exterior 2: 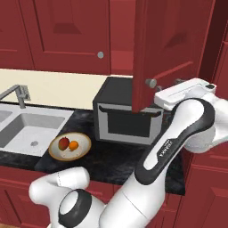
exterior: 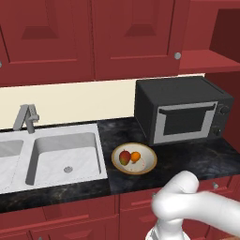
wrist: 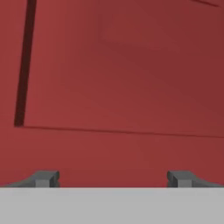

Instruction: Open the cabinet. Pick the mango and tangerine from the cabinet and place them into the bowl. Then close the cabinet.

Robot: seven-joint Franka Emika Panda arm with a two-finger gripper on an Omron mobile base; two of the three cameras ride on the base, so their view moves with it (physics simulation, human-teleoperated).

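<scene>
Left base view. Cabinet (exterior: 136,37): dark red wall unit with raised-panel doors and a round silver knob; at its right end the interior stands exposed, showing a bare red shelf (exterior: 208,61). Black microwave (exterior: 180,115) on the dark speckled tabletop (exterior: 197,157), below the shelf. Bowl (exterior: 149,164): cream-tan, shallow, on the tabletop between the sink (exterior: 65,154) and the microwave, just in front of the microwave's left corner. Mango (exterior: 124,157): red and green, lying in the bowl on its left side. Tangerine (exterior: 135,156): orange, in the bowl, just beside the mango on its right. Grey faucet (exterior: 26,117) behind the sink.

Right base view. One cabinet door (exterior 2: 167,49) swung out, seen at an angle above the microwave (exterior 2: 127,118). White arm reaches up to the right of that door; the hand lies just beside the door's lower knob. Bowl (exterior 2: 84,147) left of the microwave, holding the mango (exterior 2: 64,143) and tangerine (exterior 2: 73,144).

Hand view. Gripper (wrist: 113,178): fingertips (wrist: 43,178) set wide apart, nothing between them, facing a red door panel close ahead.
</scene>
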